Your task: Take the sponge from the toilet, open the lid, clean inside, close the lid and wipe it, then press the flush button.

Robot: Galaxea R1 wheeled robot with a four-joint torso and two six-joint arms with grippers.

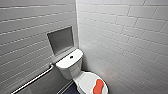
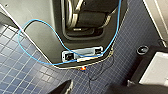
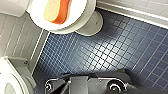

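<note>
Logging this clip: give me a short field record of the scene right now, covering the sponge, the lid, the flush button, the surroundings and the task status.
setting: tiled corner, dark blue mosaic floor
toilet: white, set in the corner
lid: closed
sponge: orange-red, lying flat on the lid, nothing holding it
flush button: centre of the tank top
grab bar: on the wall beside the toilet
niche: recessed in the wall above the tank
task status: sponge not yet picked up
</note>
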